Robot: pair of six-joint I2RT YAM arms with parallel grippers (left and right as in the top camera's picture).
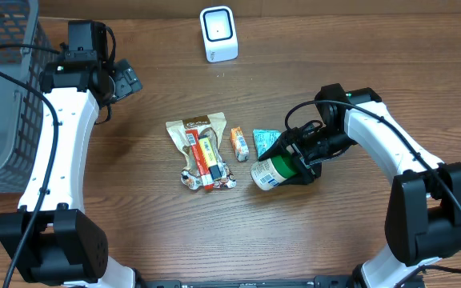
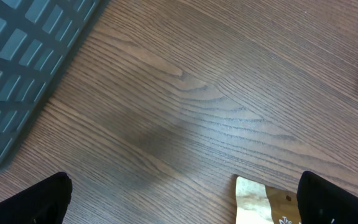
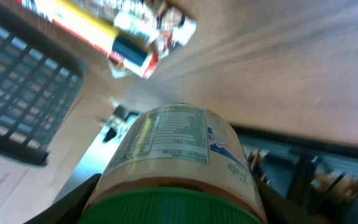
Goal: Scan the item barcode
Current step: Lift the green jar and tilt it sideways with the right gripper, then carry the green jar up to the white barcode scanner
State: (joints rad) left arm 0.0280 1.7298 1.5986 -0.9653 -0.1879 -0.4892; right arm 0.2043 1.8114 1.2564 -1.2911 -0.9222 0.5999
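**Firmly held jar, scanner far up the bench**

Right now the right gripper is closed around a jar with a green lid, in the lower right of centre of the overhead view. The jar lies roughly on its side, lid end in the jaws and base pointing toward the lower left. It is held well clear of the wood. The left gripper hangs wide and empty in the upper left, beside the basket.

The scanner stands at the top centre of the frame, well apart from the jar, its face turned down the frame toward the arms. So the step in hand looks like carrying the jar up and presenting its label.

To do it well:
- Stay high while travelling. The teal packet and the orange packet lie just beside the jar, with the snack packets further left; a low sweep could drag them.
- Find the code first. The right wrist view shows only the nutrition panel on the label; no barcode shows in any view, so the jar probably needs rolling about its long axis.
- Bring the label square to the scanner's face, near but not touching, and hold it steady there.
- Keep the grip on the lid end so the fingers do not cover the label.

A round jar may twist in the jaws, so slow wrist turns are the safer choice.
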